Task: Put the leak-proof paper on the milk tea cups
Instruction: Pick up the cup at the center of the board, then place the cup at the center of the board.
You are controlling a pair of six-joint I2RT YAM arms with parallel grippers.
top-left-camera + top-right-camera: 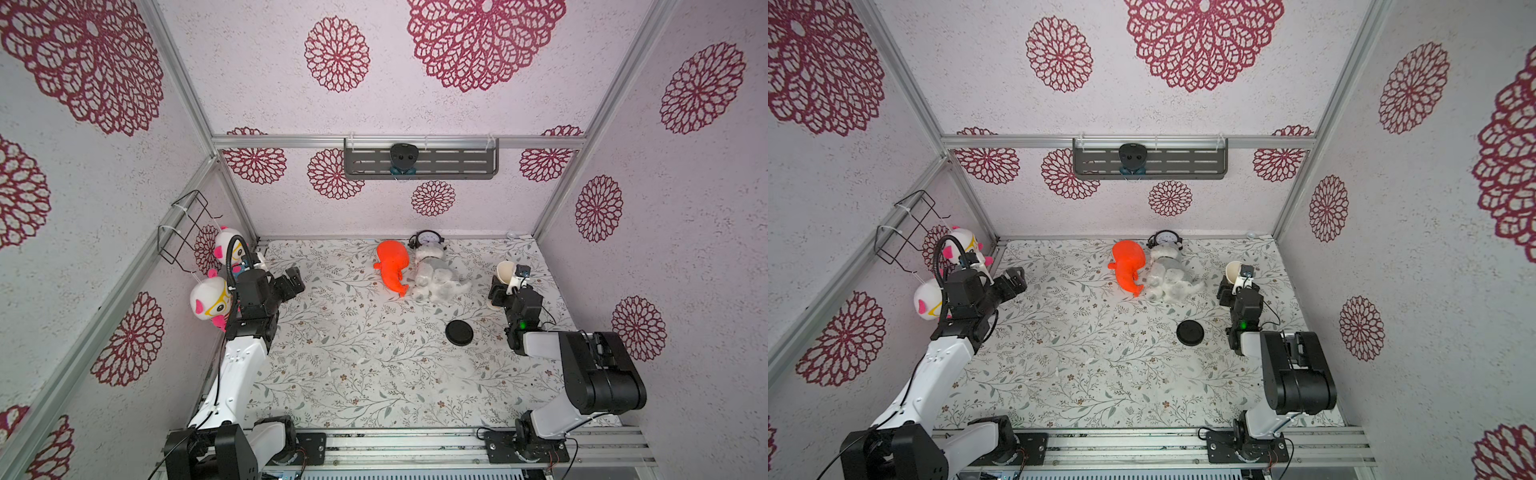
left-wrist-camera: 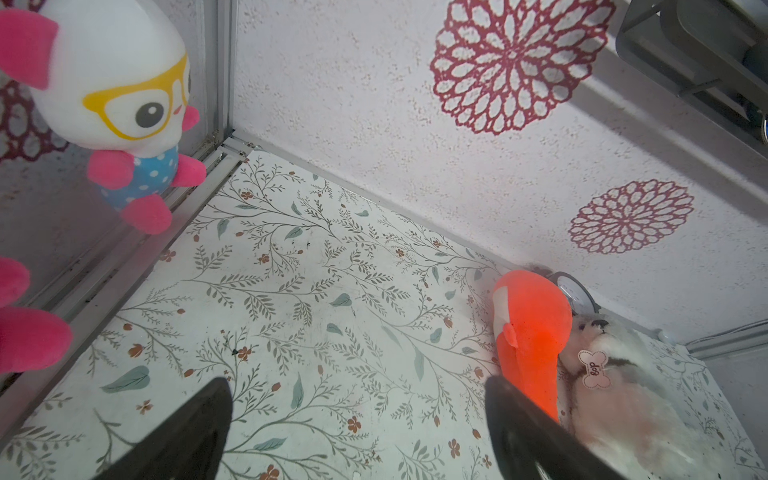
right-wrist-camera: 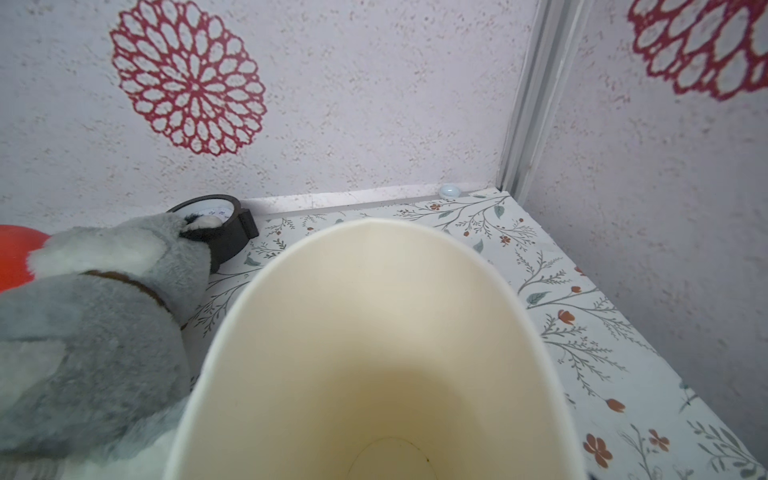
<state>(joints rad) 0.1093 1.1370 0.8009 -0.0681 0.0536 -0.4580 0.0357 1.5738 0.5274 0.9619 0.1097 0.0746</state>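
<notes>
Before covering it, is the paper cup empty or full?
Empty: the right wrist view looks into the cup, showing bare cream walls and bottom.

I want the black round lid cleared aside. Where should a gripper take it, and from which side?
Take the black round lid by its rim, jaws across opposite edges, coming straight down from above. It lies flat and low on the table, with no knob or handle showing, so a sideways approach would likely find little to pinch. Nothing touches it, so there is room on both sides.
</notes>
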